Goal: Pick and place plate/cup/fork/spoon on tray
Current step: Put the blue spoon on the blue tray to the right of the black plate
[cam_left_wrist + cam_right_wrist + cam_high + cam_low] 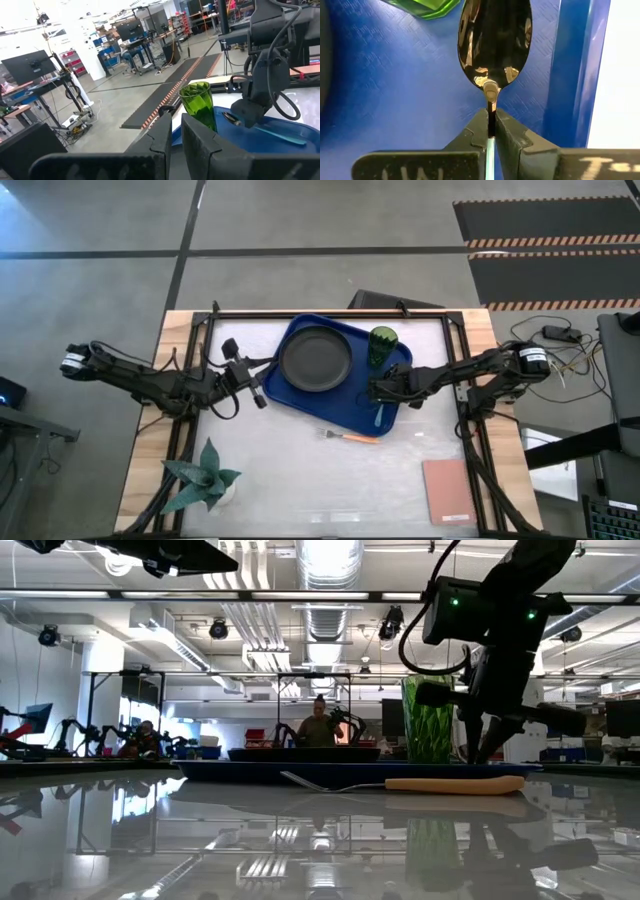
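Note:
The blue tray (pixel 300 395) holds the dark plate (pixel 316 358) and the green cup (pixel 382 345), which stands upright at its far right corner. My right gripper (pixel 379 391) is over the tray's right side, shut on the teal-handled spoon (pixel 379 416). The orange-handled fork (pixel 352 437) lies flat on the table just off the tray's near edge; it also shows in the low view (pixel 450 784). My left gripper (pixel 256 387) hangs by the tray's left edge, shut and empty. My right gripper pinches the spoon's thin neck (pixel 490 117), just behind the dark bowl (pixel 495 40), between its two fingers. The fingers come from above, pointing down. The spoon lies about level along the tray's right rim, handle (pixel 280 135) toward the near edge, low over the tray floor; whether it rests on the floor I cannot tell.
A teal spiky plant (pixel 205 477) stands at the near left corner and a pink pad (pixel 447 492) lies at the near right. The cup stands close beside the right gripper. A person (pixel 318 725) shows in the room far behind the table.

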Robot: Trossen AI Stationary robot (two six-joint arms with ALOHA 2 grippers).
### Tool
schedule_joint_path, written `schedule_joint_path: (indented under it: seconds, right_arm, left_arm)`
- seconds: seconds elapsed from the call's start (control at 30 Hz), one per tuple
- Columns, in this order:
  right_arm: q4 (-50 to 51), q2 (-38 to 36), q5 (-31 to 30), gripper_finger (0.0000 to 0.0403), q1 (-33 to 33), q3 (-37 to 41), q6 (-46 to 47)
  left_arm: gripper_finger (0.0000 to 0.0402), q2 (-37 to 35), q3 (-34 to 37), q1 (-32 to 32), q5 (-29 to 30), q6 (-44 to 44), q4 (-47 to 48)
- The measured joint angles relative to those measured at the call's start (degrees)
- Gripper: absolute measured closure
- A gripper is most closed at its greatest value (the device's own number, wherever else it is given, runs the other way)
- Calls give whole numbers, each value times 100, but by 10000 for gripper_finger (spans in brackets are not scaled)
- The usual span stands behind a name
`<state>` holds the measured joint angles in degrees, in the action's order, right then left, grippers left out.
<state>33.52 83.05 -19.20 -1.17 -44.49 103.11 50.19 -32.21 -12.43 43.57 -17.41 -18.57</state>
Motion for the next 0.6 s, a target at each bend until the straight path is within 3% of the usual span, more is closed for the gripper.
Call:
schedule_joint_path:
  seconds: [0.6]
  right_arm:
    - [7, -15, -31, 390, 0, 0, 3]
  left_arm:
    - [378, 0, 4, 4, 0, 2, 0]
